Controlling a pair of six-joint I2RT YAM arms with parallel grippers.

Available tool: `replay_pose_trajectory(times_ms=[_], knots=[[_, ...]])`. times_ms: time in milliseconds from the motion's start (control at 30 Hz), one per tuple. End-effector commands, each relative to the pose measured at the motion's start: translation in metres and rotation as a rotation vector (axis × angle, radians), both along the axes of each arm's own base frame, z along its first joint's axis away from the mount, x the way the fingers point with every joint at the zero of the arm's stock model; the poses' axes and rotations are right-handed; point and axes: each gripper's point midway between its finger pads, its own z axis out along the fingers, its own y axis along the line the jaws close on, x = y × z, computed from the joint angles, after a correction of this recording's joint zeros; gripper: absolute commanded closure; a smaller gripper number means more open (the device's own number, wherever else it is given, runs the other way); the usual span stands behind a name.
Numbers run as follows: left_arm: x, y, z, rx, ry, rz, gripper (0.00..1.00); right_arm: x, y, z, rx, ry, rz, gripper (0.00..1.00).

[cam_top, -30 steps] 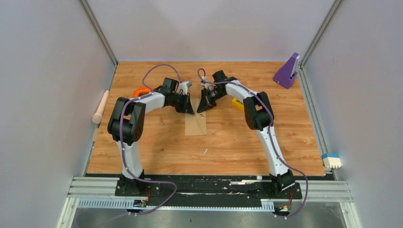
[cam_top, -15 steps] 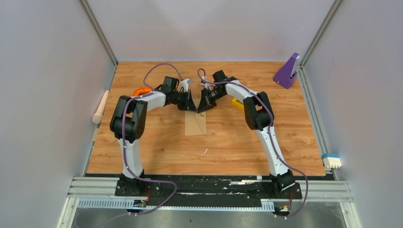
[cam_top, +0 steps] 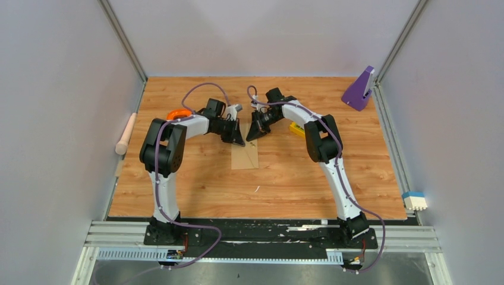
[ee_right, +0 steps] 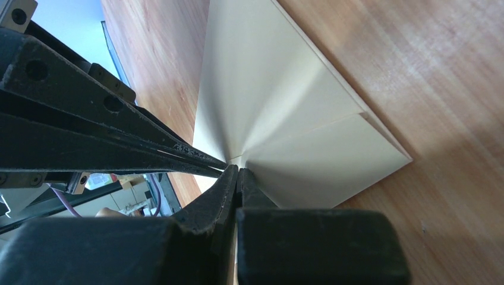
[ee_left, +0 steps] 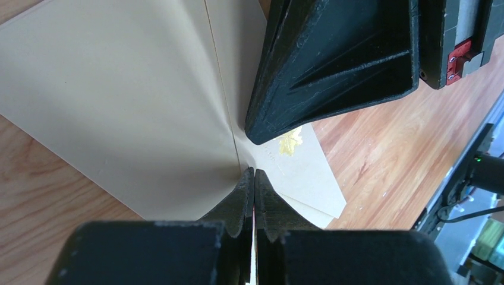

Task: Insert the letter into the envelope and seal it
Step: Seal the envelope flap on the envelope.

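Two closed grippers meet tip to tip over the envelope (cam_top: 245, 159), which lies flat on the table (cam_top: 309, 178) at its middle, between the arms. It looks tan from above and pale cream in the wrist views, with straight seams running together at one point; a small gold leaf mark (ee_left: 290, 142) sits just beside that point. The left gripper (ee_left: 254, 173) and right gripper (ee_right: 238, 171) each have their fingers pressed together, tips down on the paper where the seams meet; whether either pinches any paper I cannot tell. From above, the gripper heads cover the envelope's far end. The letter cannot be made out in any view. An orange thing (cam_top: 176, 114) is partly hidden behind the left arm, a yellow thing (cam_top: 296, 129) behind the right arm. Since a second ago the left arm's elbow has swung a little right and its wrist has turned; the right arm and envelope have stayed put
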Motion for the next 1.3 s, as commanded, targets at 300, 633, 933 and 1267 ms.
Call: replay_pose_trajectory(times_ms=[300,633,933,1267], knots=[[-0.002,0.010,-0.021,0.149,-0.018,-0.024,1.00,0.009,-0.016,-0.027,-0.133,-0.112,0.018,0.89],[0.002,0.007,-0.022,0.142,-0.020,-0.021,1.00,0.027,-0.018,0.101,0.093,-0.328,0.052,0.58],[0.034,0.000,0.030,0.112,-0.181,-0.016,1.00,-0.003,-0.064,0.160,0.073,-0.483,0.081,0.50],[0.051,-0.009,0.131,0.003,-0.377,-0.021,0.76,-0.076,-0.135,0.195,-0.155,-0.780,0.214,0.00]])
